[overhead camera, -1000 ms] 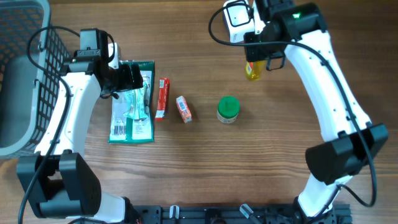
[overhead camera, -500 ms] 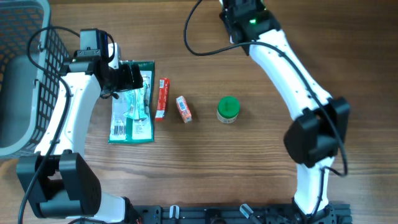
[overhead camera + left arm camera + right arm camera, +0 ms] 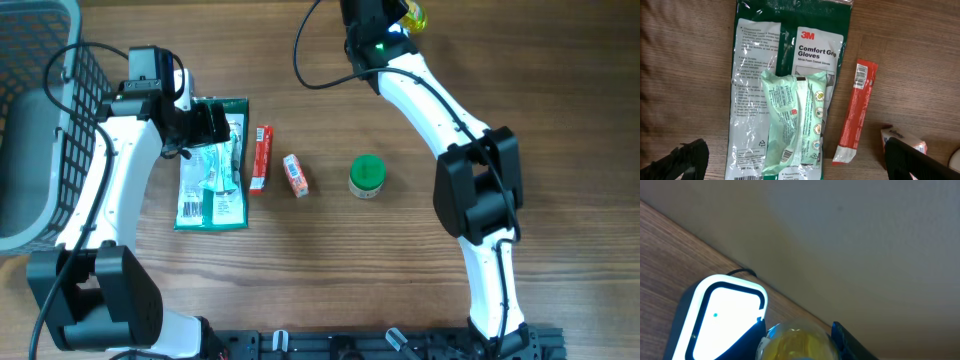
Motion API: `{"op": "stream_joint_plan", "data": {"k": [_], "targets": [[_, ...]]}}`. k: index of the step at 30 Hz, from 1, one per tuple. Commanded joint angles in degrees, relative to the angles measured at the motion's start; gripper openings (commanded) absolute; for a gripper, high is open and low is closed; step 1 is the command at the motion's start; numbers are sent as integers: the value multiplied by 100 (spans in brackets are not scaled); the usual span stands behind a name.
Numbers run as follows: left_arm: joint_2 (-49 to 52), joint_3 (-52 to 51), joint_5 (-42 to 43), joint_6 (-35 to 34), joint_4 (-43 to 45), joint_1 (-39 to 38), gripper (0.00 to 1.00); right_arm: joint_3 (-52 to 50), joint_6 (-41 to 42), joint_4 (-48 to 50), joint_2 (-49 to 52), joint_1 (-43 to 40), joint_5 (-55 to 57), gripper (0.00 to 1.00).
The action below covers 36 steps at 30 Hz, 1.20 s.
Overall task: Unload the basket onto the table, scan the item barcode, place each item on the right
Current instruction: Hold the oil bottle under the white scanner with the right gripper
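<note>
"Two arms over one wooden table (image 3: 560, 120). The biggest thing on it is the grey wire basket (image 3: 40, 60), out past the left pincer (image 3: 215, 125) on its outer side."

"What's that pincer doing?"

"It's released, with its fingers spread wide and gripping nothing. It hangs over the green gloves packet (image 3: 755, 75), which lies flat right beneath it. A pale green pack (image 3: 795, 125) lies on top of the packet, long axis the same way, with one end between the two fingertips."

"And the smaller bits?"

"On the inner side of the left pincer, toward the other arm, there's a red sachet (image 3: 260, 157) just beside the packet and lengthwise along it. Further along is a green-lidded jar (image 3: 367, 175), standing upright. Between those two lies a little orange-and-white carton (image 3: 295, 175), tilted."

"Where's the thing being scanned?"

"The yellow bottle (image 3: 412, 15) is up in the right pincer (image 3: 799, 336), clenched between both fingers, at the far edge of the table. The scanner (image 3: 722, 315), a dark body with a glowing white rim, sits just beside that pincer, off one finger."

"Which way does the bottle point?"

"Only a rounded yellow end shows between the fingers. I can't make out its long axis, and I can't tell whether a barcode faces the scanner or whether the two touch."
</note>
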Motion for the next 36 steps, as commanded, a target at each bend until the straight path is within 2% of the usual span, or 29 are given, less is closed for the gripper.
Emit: {"op": "stream_joint_plan", "data": {"k": [1,9,12,17,18,19,22,25,29,31,33,34,35,36], "targets": [[-74,59,-37,7,-4,26,100,50,-120,199,243,-7,208,22],[-74,59,-37,7,-7,26,100,48,-92,529,542,-9,186,21],[-74,59,-37,7,-4,26,100,48,-219,1134,542,-4,201,21],[-74,59,-37,7,-4,26,100,48,-264,1270,566,11,-299,22],[-74,59,-37,7,-4,26,100,48,-267,1261,614,7,-525,27],[-74,59,-37,7,-4,26,100,48,-267,1244,640,7,-726,28],[-74,59,-37,7,-4,26,100,-2,4,1193,658,13,-1178,26],[-74,59,-37,7,-4,26,100,-11,96,1158,658,-15,-1150,27],[-74,59,-37,7,-7,26,100,-4,94,1569,417,-20,-522,27],[-74,59,-37,7,-4,26,100,-4,101,1338,17,-20,-501,27],[-74,59,-37,7,-4,26,100,-4,332,699,-439,-44,-503,30],[-74,59,-37,7,-4,26,100,-7,857,-50,-811,-98,-503,30],[-74,59,-37,7,-4,26,100,-4,1784,-962,-1176,-256,-507,30],[-74,59,-37,7,-4,26,100,-7,2243,-1381,-1318,-376,-551,30]]}}
